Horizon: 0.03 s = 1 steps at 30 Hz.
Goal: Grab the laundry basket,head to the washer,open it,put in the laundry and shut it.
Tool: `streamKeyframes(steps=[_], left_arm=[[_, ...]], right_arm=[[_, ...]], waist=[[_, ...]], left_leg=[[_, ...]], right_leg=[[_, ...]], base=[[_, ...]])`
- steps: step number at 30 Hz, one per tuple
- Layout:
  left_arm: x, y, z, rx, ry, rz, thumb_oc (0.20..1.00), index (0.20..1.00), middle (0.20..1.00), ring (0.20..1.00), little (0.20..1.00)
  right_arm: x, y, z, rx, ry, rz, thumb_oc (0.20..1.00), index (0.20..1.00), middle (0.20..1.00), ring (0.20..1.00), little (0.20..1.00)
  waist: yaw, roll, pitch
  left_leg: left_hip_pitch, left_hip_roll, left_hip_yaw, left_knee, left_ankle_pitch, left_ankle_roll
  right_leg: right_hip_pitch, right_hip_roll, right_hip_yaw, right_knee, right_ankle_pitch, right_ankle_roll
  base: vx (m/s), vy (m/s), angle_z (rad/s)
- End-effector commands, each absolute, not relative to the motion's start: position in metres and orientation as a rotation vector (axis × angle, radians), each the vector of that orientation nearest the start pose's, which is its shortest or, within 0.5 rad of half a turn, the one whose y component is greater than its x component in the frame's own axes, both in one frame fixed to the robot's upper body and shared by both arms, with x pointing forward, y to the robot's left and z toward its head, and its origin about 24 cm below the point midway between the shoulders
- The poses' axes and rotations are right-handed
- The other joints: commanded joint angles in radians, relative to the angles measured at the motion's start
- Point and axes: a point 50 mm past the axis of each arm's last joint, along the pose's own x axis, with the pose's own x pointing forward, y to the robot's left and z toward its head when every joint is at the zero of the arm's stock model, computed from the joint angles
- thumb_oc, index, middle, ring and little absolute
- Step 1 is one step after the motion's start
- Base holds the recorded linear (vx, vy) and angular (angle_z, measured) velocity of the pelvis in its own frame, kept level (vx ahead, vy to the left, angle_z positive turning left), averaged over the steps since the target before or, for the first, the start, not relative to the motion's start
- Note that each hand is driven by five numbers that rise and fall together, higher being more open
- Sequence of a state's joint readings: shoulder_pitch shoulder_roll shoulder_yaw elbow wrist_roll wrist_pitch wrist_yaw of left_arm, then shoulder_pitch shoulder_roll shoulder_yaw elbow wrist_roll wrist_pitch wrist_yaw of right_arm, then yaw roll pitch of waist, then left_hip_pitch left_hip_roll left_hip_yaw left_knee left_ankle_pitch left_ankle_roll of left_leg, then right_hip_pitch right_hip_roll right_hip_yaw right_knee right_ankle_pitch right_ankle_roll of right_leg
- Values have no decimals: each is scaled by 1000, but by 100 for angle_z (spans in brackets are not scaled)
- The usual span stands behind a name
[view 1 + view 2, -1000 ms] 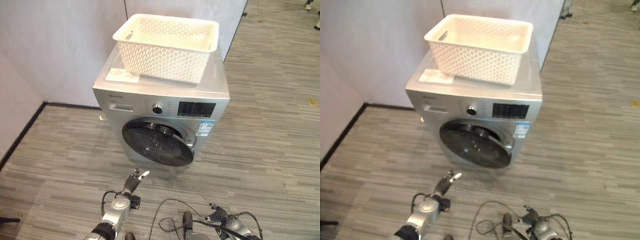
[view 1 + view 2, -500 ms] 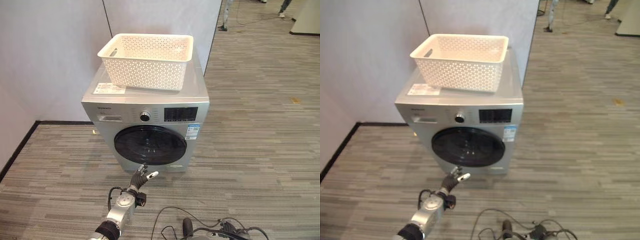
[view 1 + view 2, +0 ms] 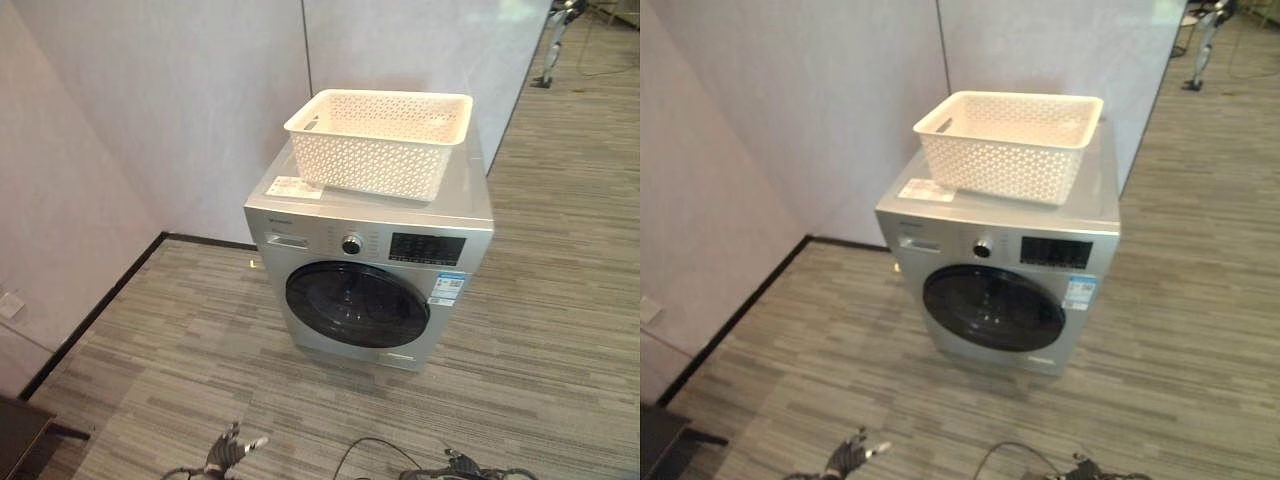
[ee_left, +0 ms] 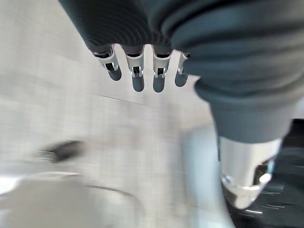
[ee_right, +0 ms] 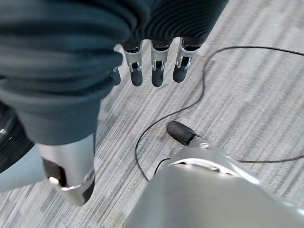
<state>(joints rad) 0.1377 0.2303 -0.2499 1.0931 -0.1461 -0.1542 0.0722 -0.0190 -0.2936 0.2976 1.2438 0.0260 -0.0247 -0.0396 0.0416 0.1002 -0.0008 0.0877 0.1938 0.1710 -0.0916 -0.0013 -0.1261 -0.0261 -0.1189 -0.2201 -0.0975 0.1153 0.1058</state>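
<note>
Lowered left hand (image 3: pixel 232 452) now hangs open, empty; washer (image 3: pixel 375 265) shut.

The left hand (image 3: pixel 232 452), which half a second ago reached up toward the lower edge of the washing machine (image 3: pixel 378 262) door, has dropped away from it and now sits low and well apart from the machine, its fingers (image 4: pixel 137 77) relaxed and holding nothing. The right hand (image 3: pixel 462 464) has also sunk, so that little more than its fingertips show, well short of the machine. The camera has swung and pulled back: the washing machine and the white laundry basket (image 3: pixel 381 140) on top of it now lie farther from both hands, and more of the left-hand wall (image 3: pixel 60 190) has come into sight.
</note>
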Motion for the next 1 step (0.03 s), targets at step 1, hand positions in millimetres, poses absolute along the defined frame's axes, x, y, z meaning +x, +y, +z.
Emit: streamKeyframes(steps=[1], left_arm=[[103,230,-151,258,991,117,1000,1000,1000,1000,1000]], right_arm=[[101,-238,-159,-410,1201,26,1000,1000,1000,1000,1000]], waist=[[1,-50,9]], left_leg=[[-77,-19,-80,4,48,27]], right_leg=[[91,-48,-29,10,-153,37]], base=[[-16,12,15]])
